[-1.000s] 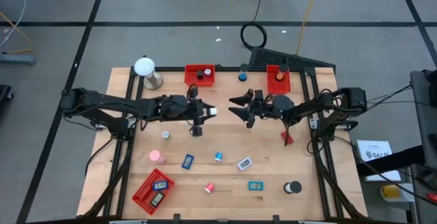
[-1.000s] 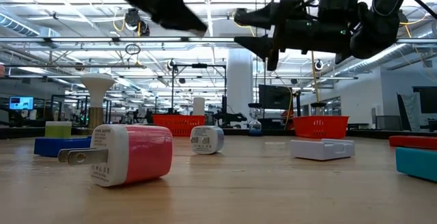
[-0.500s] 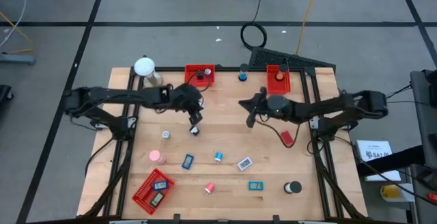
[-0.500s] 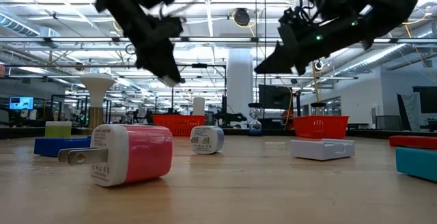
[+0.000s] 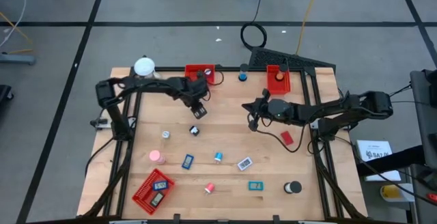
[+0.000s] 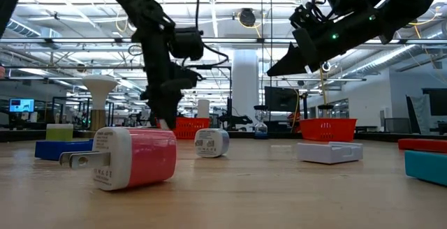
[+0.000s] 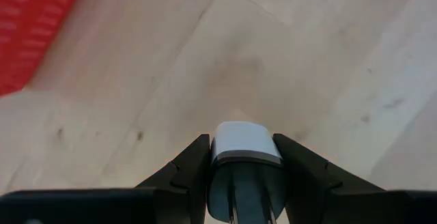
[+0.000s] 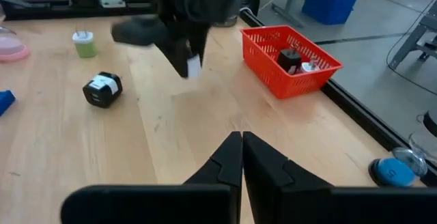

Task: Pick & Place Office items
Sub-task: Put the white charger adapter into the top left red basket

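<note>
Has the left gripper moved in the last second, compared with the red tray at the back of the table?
Yes. The left gripper, jaws shut on a small white charger, has swung toward the back red tray.

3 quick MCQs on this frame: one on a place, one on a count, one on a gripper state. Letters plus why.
1. Where is the left gripper?
A. Over the near table edge
B. Just in front of the far-left red mesh tray
C. Beside the black roll

2. How many red mesh trays are on the table?
A. One
B. Two
C. Three

3. What is the right gripper doing?
A. Shut, holding nothing
B. Wide open
C. Shut on a blue clip

Answers:
1 B, the high view shows it just short of that tray.
2 C, two at the far edge, the second to the right, and one near the front left.
3 A, its wrist view shows the fingers pressed together with nothing between.
</note>
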### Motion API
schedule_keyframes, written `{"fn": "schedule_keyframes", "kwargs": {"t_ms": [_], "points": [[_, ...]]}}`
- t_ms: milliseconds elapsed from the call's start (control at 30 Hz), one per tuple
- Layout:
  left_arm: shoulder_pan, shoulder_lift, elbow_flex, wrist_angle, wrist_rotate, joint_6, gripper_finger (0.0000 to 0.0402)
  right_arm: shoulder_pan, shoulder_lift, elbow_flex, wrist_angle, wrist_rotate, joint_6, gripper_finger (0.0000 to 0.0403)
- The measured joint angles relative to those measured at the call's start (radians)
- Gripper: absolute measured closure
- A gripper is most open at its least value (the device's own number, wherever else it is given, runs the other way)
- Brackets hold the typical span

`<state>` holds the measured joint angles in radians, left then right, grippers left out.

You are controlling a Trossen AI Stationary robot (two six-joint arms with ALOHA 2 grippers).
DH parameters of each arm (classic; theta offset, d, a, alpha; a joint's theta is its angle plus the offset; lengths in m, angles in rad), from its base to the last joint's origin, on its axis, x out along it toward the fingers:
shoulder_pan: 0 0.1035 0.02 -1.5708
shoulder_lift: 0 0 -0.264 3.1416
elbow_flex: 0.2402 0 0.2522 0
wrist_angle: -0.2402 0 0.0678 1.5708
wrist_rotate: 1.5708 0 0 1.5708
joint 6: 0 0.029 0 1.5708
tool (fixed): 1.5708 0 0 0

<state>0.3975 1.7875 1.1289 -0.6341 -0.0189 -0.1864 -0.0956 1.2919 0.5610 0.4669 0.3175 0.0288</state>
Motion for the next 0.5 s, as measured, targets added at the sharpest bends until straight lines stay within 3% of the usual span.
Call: {"fn": "schedule_keyframes", "kwargs": {"t_ms": [267, 500], "points": [[0.004, 0.105, 0.059, -0.025, 0.003, -0.004, 0.0257, 0.000, 0.000, 0.000, 0.004, 0.000, -0.011, 0.0402], [-0.001, 0.120, 0.061, -0.009, 0.002, 0.000, 0.0246, 0.012, 0.000, 0.000, 0.015, 0.000, -0.022, 0.0402]]}}
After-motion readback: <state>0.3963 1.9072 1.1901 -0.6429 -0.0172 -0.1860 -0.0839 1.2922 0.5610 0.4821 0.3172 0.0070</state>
